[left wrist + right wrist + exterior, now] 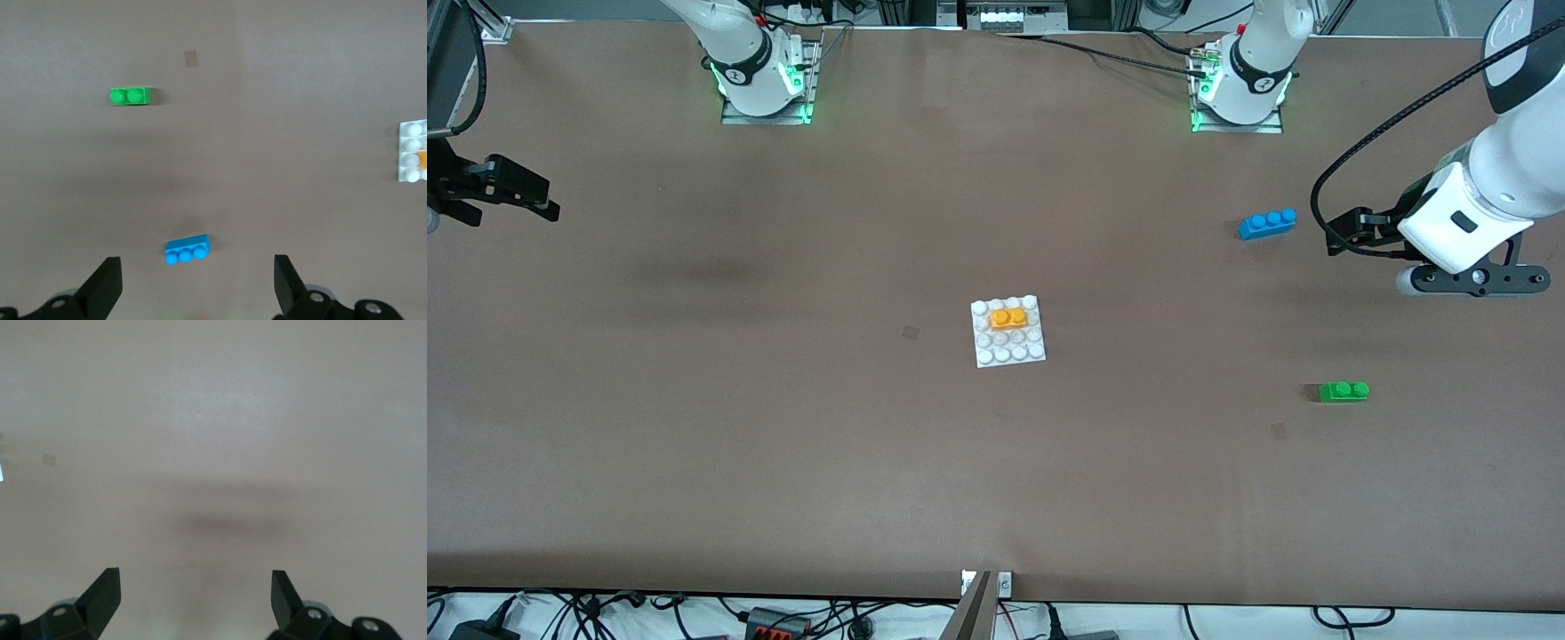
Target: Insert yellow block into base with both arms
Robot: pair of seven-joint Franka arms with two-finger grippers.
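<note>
The yellow block point(1008, 317) sits on the studs of the white base point(1009, 351) in the middle of the table, in the part of the base nearer the robots. My left gripper point(1343, 236) is open and empty, up over the table at the left arm's end, beside the blue brick point(1267, 223). In the left wrist view the gripper point(197, 287) frames the blue brick point(187, 249), and the base point(408, 143) with a sliver of the yellow block point(423, 159) shows at the edge. My right gripper point(538, 197) is open and empty over the right arm's end; its wrist view point(193, 600) shows bare table and a sliver of the base at the left edge.
A green two-stud brick point(1344, 391) lies nearer the front camera than the blue brick, toward the left arm's end; it also shows in the left wrist view point(131, 97). Small dark patches mark the table point(910, 332) point(1279, 430).
</note>
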